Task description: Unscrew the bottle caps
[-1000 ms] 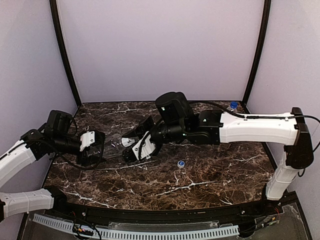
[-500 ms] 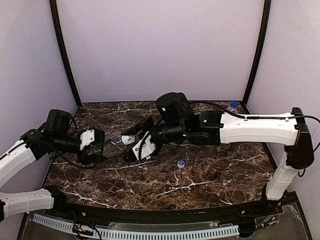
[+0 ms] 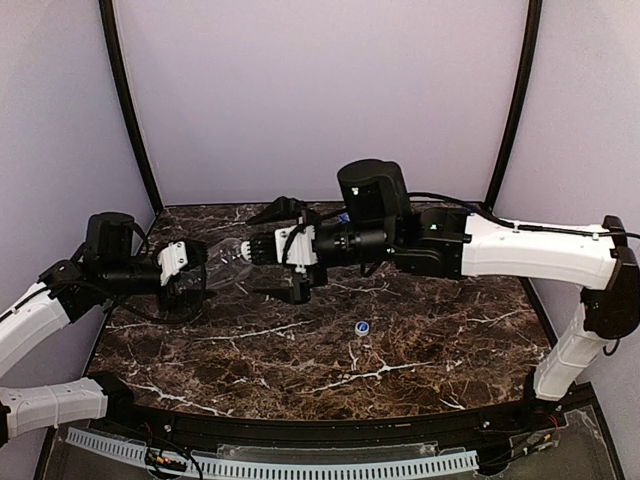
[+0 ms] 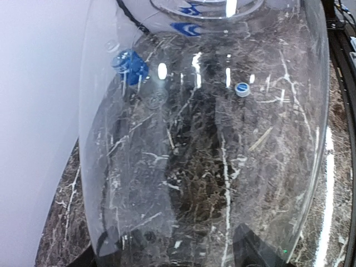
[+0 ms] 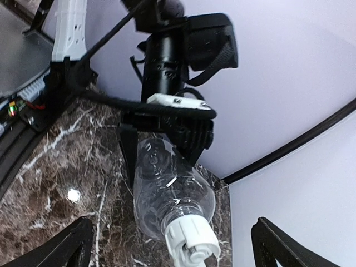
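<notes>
Fingers (image 5: 69, 245) of the right gripper (image 5: 173, 222) stand spread wide (gripping nothing) either side of the white cap (image 5: 192, 242), clear of it. The left gripper (image 3: 195, 275) clamps the base of the clear bottle (image 3: 225, 268), held sideways above the marble table (image 3: 300, 370); a blue cap (image 3: 362, 327) lies loose there.

- The clear bottle (image 3: 225, 266) hangs level above the table (image 3: 300, 380), clamped at its base by the left gripper (image 3: 193, 279) — it bars the way between the two arms.
- The right gripper (image 3: 278, 252) has its jaws spread wide either side of the white cap (image 5: 192, 242), with a gap on both sides.
- The right arm (image 3: 520, 250) stretches across the back right of the table.
- The front half of the table lies open — only a blue cap (image 3: 362, 327) sits there, well apart from both grippers.
- Walls and black posts (image 3: 125, 100) close the back and sides.
</notes>
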Robot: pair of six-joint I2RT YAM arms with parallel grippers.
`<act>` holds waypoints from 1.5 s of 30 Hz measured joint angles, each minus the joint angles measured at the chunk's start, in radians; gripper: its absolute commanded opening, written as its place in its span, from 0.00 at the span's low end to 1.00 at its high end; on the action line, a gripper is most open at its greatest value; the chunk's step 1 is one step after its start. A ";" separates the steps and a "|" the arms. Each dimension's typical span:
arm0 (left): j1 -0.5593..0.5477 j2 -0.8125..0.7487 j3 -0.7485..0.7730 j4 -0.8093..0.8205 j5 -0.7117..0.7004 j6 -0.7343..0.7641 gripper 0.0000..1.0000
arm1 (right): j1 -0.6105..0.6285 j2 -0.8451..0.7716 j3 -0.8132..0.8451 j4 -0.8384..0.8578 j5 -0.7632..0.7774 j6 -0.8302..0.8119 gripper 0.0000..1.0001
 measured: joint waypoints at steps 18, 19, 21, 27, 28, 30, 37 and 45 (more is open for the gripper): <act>0.000 -0.002 -0.072 0.293 -0.267 -0.008 0.27 | -0.260 0.202 0.459 -0.230 -0.212 1.366 0.99; 0.000 -0.002 -0.076 0.306 -0.279 -0.006 0.27 | -0.256 0.218 0.462 -0.257 -0.214 1.382 0.99; 0.000 -0.002 -0.082 0.323 -0.293 0.000 0.28 | -0.250 0.244 0.464 -0.301 -0.224 1.405 0.95; 0.000 -0.001 -0.089 0.346 -0.315 0.017 0.27 | -0.236 0.311 0.524 -0.360 -0.277 1.440 0.80; 0.000 -0.001 -0.089 0.348 -0.316 0.017 0.28 | -0.235 0.318 0.537 -0.360 -0.283 1.443 0.79; 0.000 -0.001 -0.089 0.351 -0.319 0.018 0.28 | -0.233 0.325 0.552 -0.361 -0.293 1.443 0.73; 0.000 -0.001 -0.090 0.355 -0.320 0.025 0.28 | -0.225 0.338 0.578 -0.361 -0.327 1.441 0.46; 0.000 0.004 -0.090 0.367 -0.323 0.037 0.27 | -0.222 0.362 0.613 -0.384 -0.362 1.426 0.18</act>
